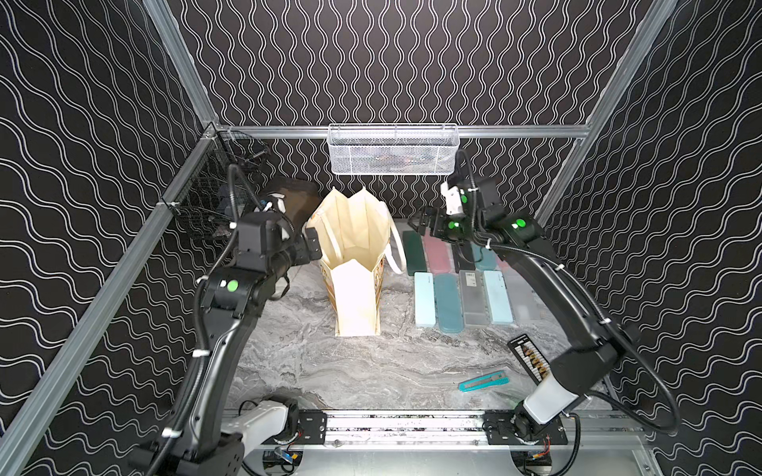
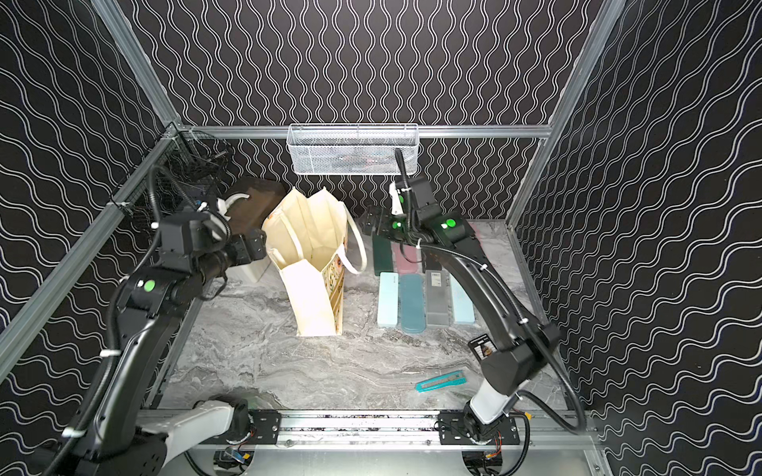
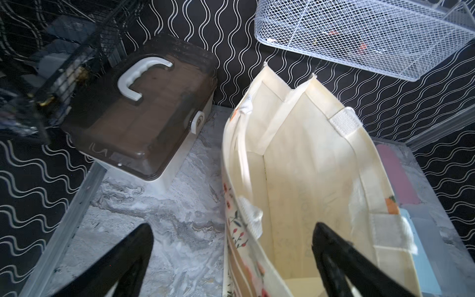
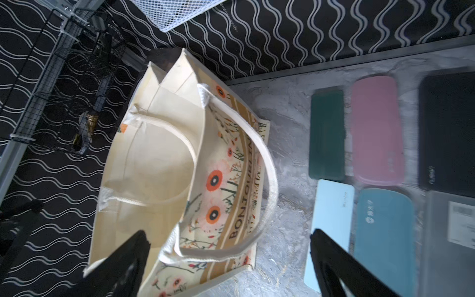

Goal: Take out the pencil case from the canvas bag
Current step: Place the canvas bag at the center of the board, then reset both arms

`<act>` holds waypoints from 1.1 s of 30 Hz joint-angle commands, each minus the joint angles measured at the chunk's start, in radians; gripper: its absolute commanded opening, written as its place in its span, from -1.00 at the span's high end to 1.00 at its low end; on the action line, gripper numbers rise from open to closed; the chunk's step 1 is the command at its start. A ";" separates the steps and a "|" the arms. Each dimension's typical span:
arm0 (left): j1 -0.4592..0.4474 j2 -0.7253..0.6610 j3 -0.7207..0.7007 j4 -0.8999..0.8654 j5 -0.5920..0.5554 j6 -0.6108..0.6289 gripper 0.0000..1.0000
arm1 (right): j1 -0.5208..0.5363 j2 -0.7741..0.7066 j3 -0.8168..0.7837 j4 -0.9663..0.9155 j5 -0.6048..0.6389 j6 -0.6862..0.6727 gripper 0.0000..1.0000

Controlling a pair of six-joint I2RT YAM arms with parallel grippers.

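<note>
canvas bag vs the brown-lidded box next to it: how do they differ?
The canvas bag is soft cream fabric; the box is rigid, white with a translucent brown lid.
The bag stands open at the top; the box has its lid on.
The bag has long loop handles, one hanging down its floral side; the box has one short white handle on its lid.
Shared: both sit at the back of the marble table.

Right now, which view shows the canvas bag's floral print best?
The right wrist view: the canvas bag turns its flowers and lettered tan band toward it. Both top views catch only a narrow printed edge; the left wrist view, a thin strip.
</note>
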 commanded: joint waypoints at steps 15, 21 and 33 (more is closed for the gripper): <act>0.001 -0.353 -0.688 0.387 -0.206 0.087 -0.99 | -0.068 -0.441 -0.804 0.429 0.566 -0.210 -0.98; 0.004 -0.284 -0.828 0.655 -0.189 0.194 -0.99 | -0.178 -0.426 -0.877 0.483 0.698 -0.230 -0.98; 0.082 -0.079 -0.961 0.868 -0.233 0.152 -0.99 | -0.408 -0.325 -1.064 0.757 0.667 -0.301 -0.99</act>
